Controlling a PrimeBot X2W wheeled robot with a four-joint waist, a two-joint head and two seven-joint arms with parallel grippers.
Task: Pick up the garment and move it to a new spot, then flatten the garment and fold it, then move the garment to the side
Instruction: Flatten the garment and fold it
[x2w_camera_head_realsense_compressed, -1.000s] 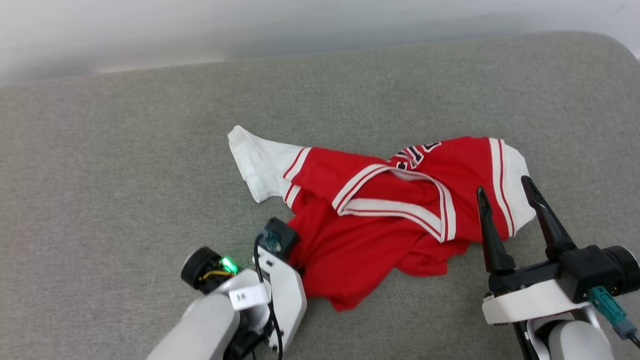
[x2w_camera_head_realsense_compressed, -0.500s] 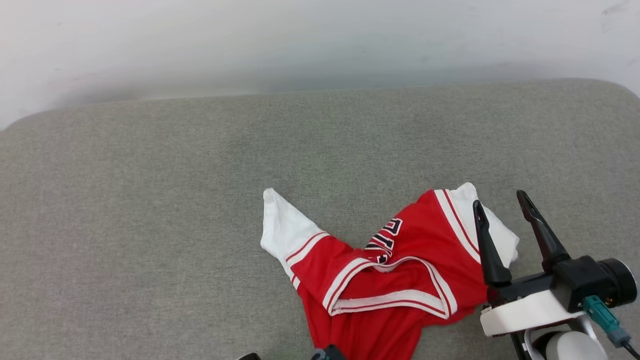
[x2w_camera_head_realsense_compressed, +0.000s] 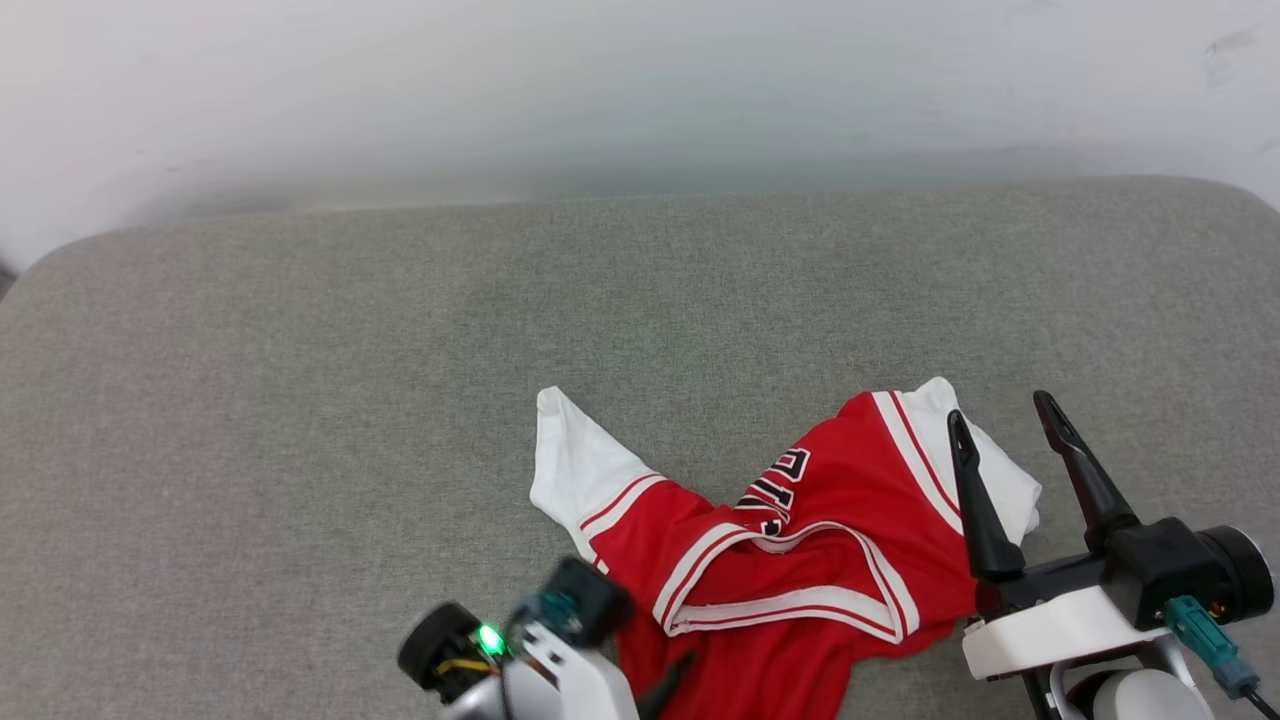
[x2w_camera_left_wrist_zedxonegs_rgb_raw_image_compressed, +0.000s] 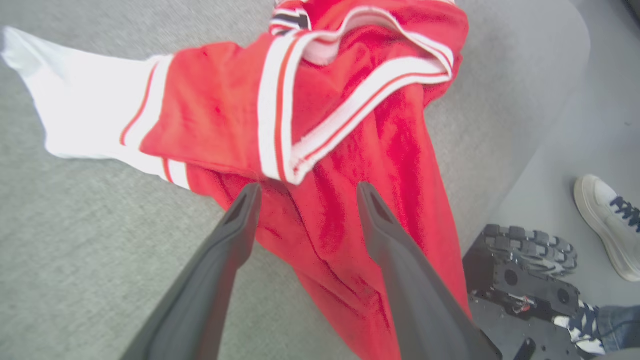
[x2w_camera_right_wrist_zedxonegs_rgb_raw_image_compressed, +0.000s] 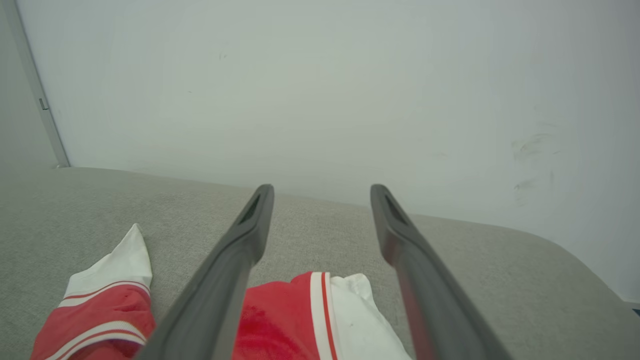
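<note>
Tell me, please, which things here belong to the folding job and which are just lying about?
Job: the garment; the left gripper, open; the right gripper, open; the grey cushion beneath.
Lying about: a person's shoe; the white wall.

Black lettering (x2w_camera_head_realsense_compressed: 772, 494) with white outlines stands on the chest of the red garment (x2w_camera_head_realsense_compressed: 860, 470), which lies crumpled on a grey padded surface. A fold in the cloth hides most of the characters. In the head view only broken strokes show, and no whole letter or number can be read. In the left wrist view a blurred scrap of the same lettering (x2w_camera_left_wrist_zedxonegs_rgb_raw_image_compressed: 290, 19) shows near the top edge, also unreadable. No other text can be read.
</note>
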